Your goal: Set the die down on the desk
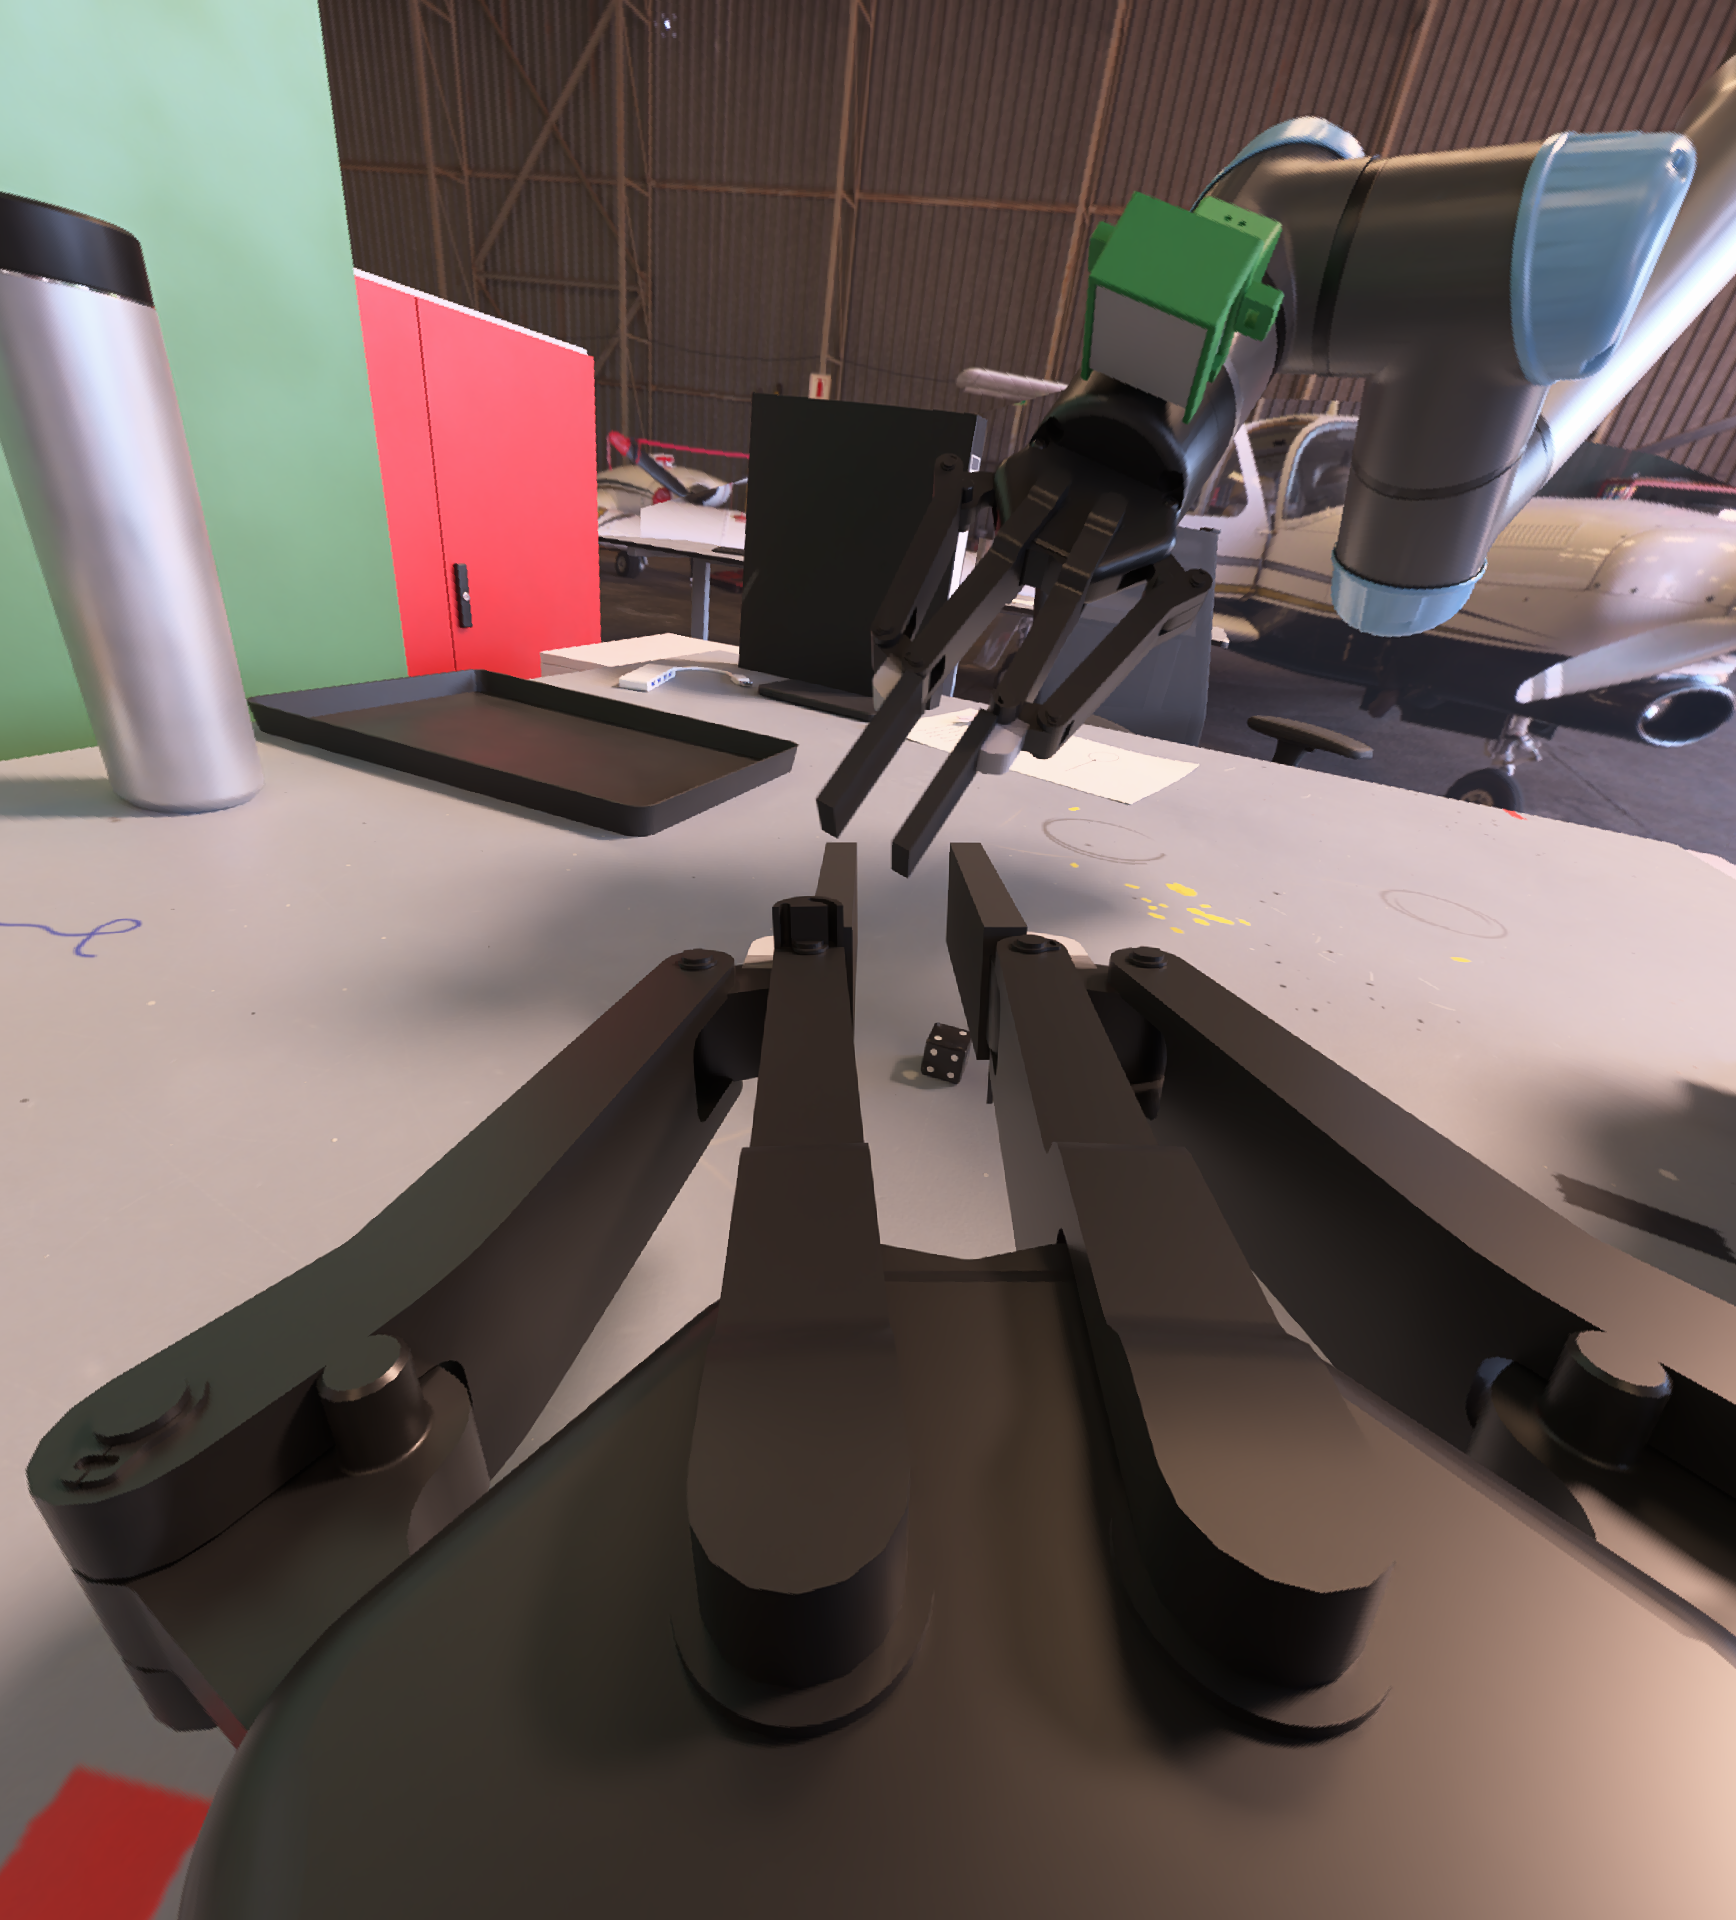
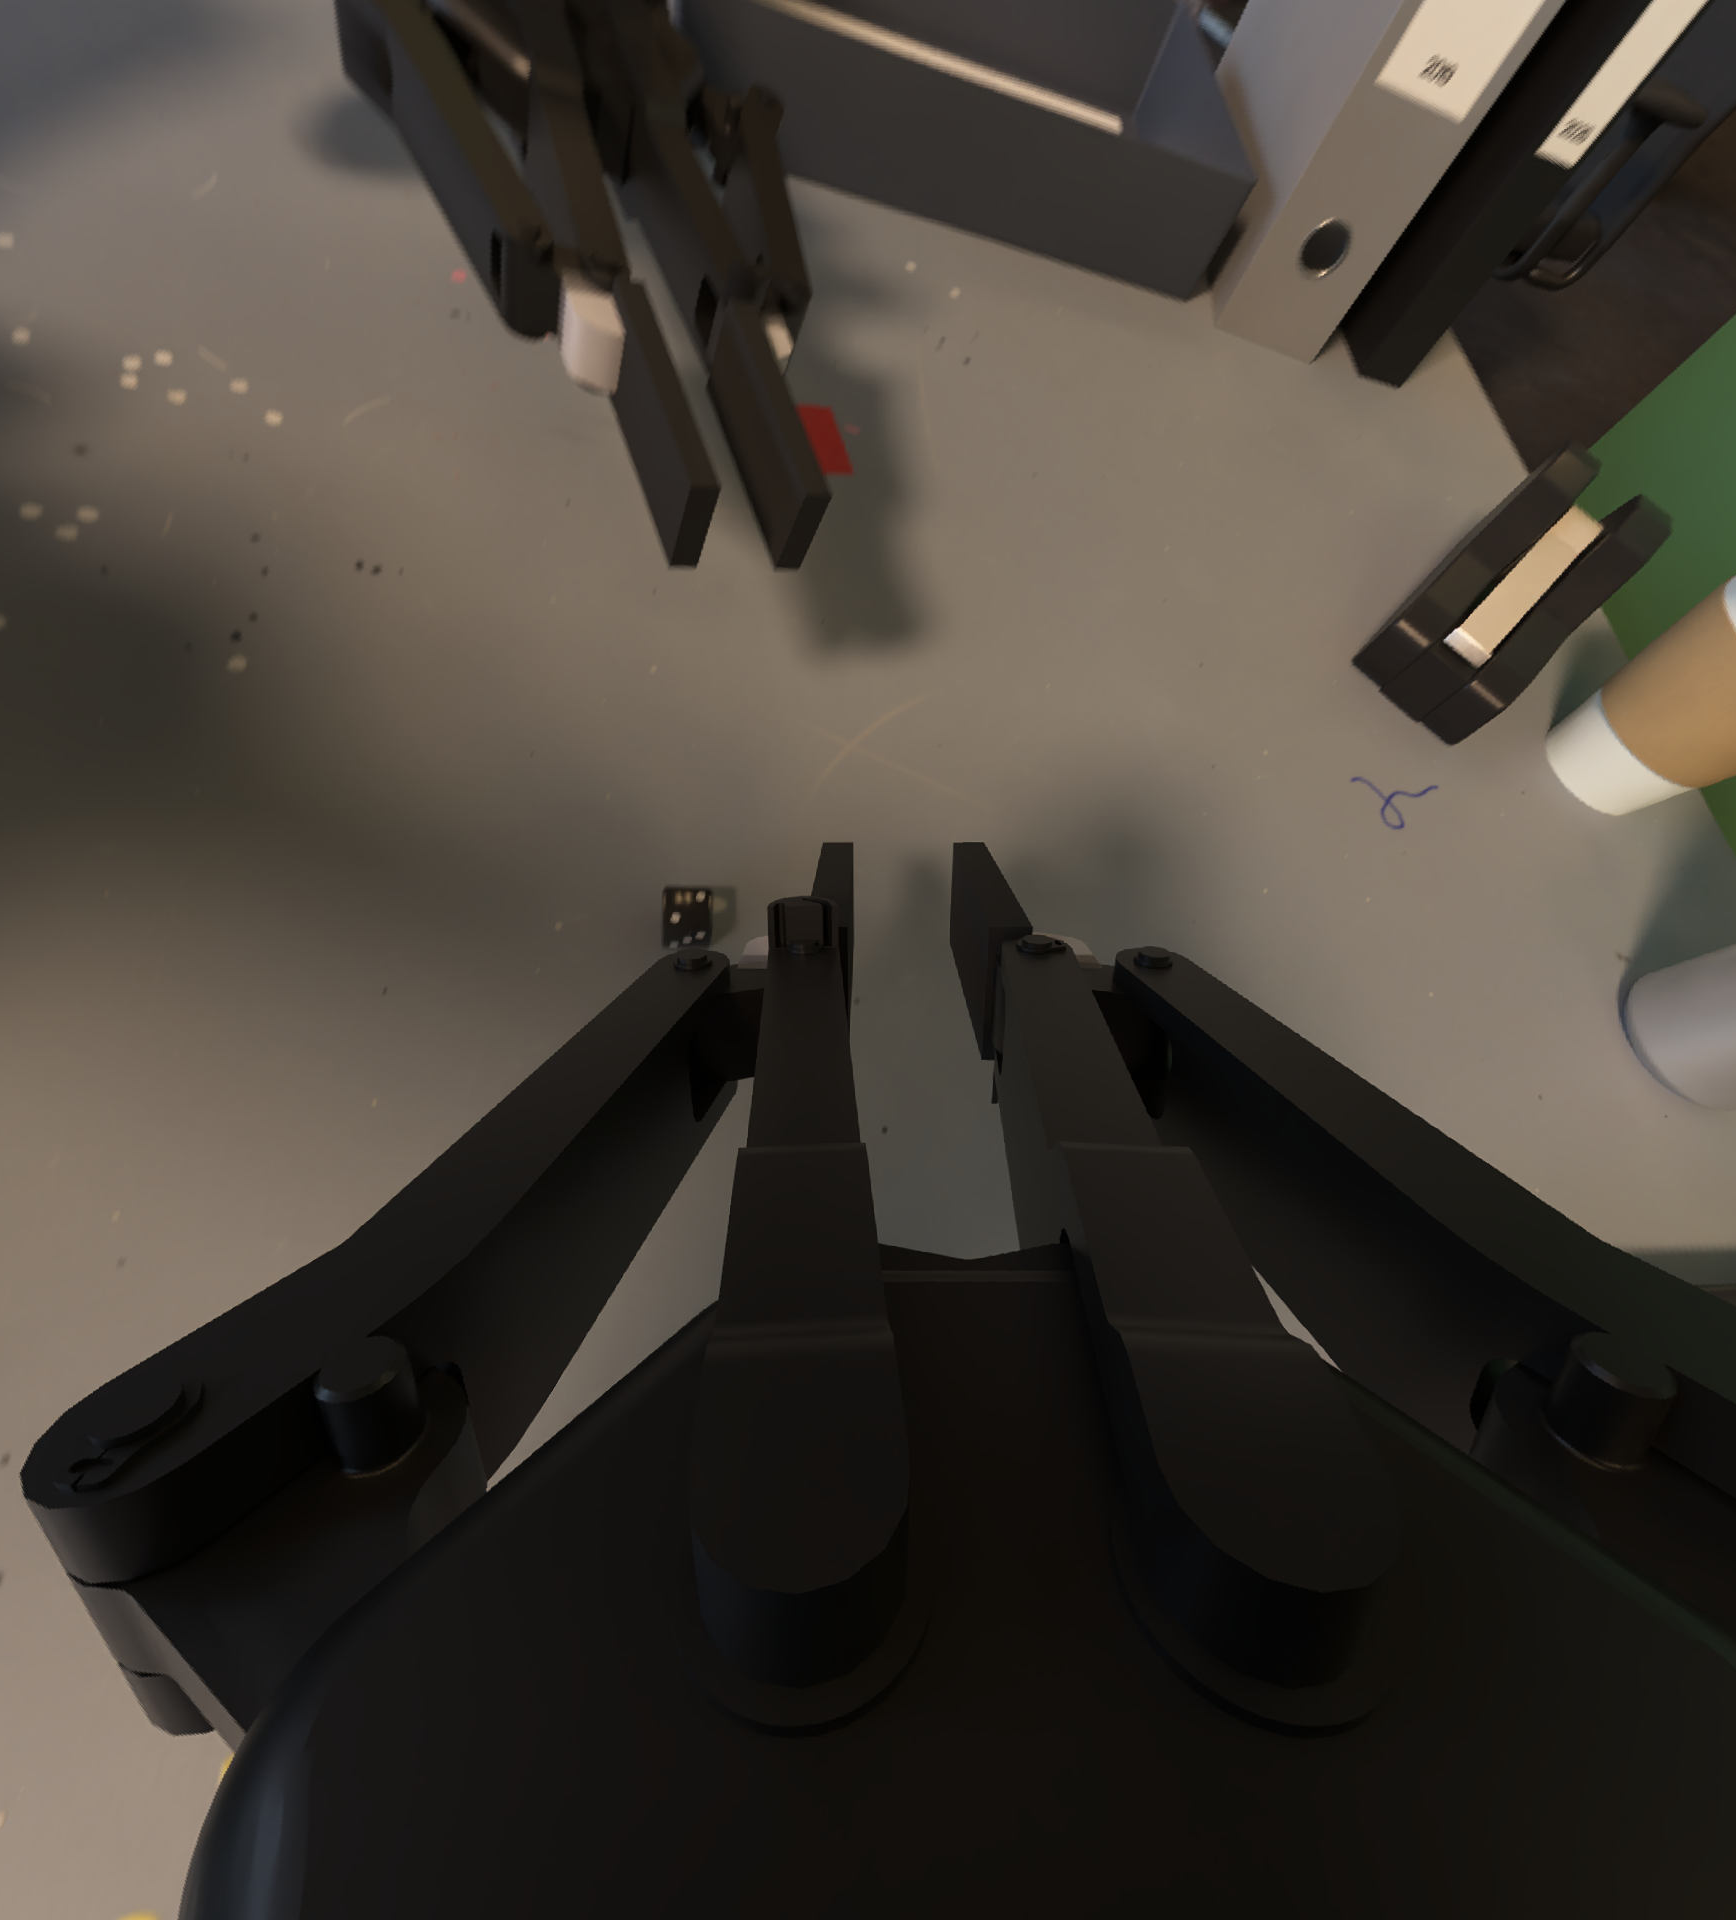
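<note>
Nearest to us in the left wrist view, our left gripper (image 1: pixel 900 868) hangs over the desk (image 1: pixel 324 1039) with its fingers parted by a narrow gap and nothing between them; we judge it is idle, and the die (image 1: pixel 945 1054) lies on the grey surface below the gap, close to the right-hand finger but, as far as we can tell, apart from it. The die seems to sit flat on one face with white pips showing, so we take the setting-down to be done or nearly so, and the sensible next move would be to lift clear without nudging it. In the right wrist view our right gripper (image 2: pixel 900 868) is likewise slightly parted and empty, held above the desk and aimed down, with the die (image 2: pixel 687 914) just beside its left finger rather than in its grasp. It appears to have let go of the die. Farther off stand a steel tumbler (image 1: pixel 105 520) and a shallow black tray (image 1: pixel 521 743), well apart from the die, and a paper cup (image 2: pixel 1695 696) and binders (image 2: pixel 1331 177) line the desk's edge.
</note>
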